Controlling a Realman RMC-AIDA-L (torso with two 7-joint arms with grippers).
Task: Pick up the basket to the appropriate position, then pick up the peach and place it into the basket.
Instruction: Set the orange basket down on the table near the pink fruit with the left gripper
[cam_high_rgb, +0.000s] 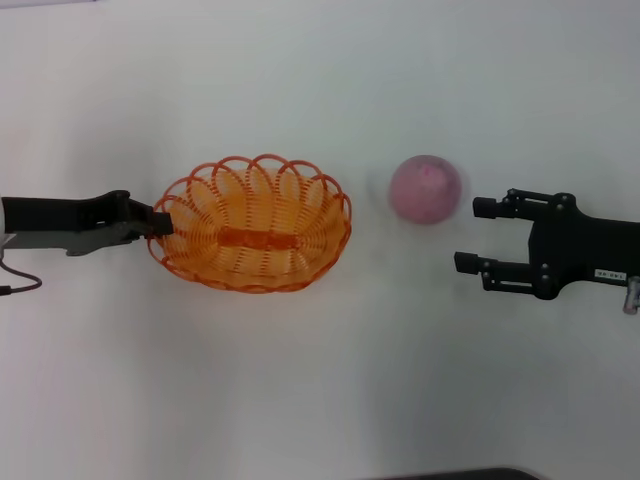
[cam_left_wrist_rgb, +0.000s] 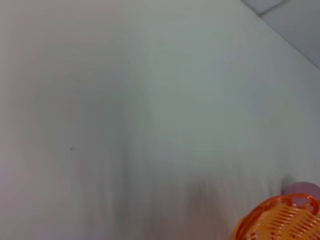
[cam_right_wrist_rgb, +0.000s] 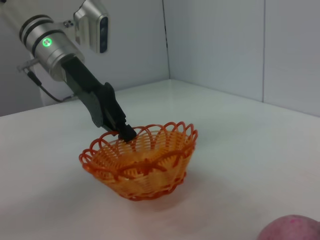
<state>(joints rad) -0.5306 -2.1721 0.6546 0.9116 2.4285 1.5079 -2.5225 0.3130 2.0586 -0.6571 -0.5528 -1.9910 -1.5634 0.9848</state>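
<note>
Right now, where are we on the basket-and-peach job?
Done: nothing visibly finished. In hand: left gripper is pinched on the rim of the orange basket, which appears to rest on the white table. Left: the pink peach is still outside the basket; the right gripper is open beside it, not touching.

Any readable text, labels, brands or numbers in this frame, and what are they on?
None can be read.
A small white label on the right gripper, near its wrist: too small and blurred to read.
No text on the oval orange looped-wire basket, the round pink peach, the left gripper or the white table.
</note>
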